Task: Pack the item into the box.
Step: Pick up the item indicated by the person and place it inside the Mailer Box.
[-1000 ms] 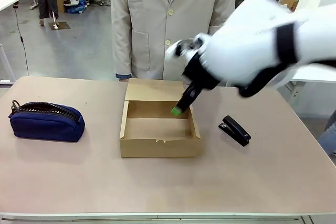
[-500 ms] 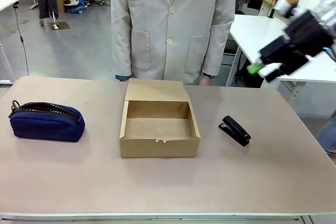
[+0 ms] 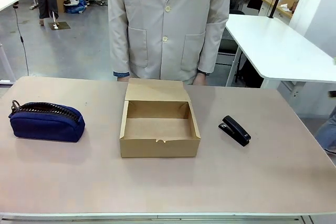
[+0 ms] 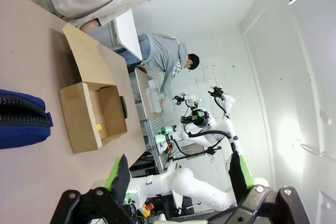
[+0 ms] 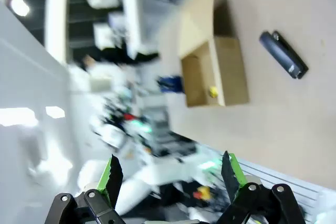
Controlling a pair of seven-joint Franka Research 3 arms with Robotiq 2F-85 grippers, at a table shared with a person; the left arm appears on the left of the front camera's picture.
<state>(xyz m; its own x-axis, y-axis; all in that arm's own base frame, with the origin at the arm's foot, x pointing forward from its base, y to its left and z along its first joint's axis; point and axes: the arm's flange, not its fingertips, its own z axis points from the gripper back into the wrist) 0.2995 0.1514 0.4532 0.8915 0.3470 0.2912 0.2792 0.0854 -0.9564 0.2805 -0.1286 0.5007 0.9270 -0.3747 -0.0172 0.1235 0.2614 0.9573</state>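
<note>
The item [image 4: 98,127] lies inside the box [image 3: 157,148], on its floor toward the end opposite the lid flap; in the left wrist view it is a small, short yellow piece just past the rim of the box wall [image 4: 79,116], and in the right wrist view it is a blurred yellow spot [image 5: 212,92] low in the open carton [image 5: 231,69], too small in both for any band or marking to be made out. The box is plain brown cardboard, shallow and rectangular, its top open and its attached flap lying back on the side toward the person [image 3: 168,24], who stands just behind it in a pale buttoned coat. A black stapler [image 3: 234,130] lies on the table [image 3: 157,187] to the robot's right of the box, near it but apart, and a navy zip pouch [image 3: 46,121] lies well off to the box's other side. The left gripper [image 4: 178,177] is high above and to the pouch side of the box, its green-padded fingers [image 4: 119,174] spread wide with nothing between them. The right gripper [image 5: 170,174] looks down at the box from the stapler [image 5: 283,54] side, fingers [image 5: 228,169] likewise wide apart and empty
</note>
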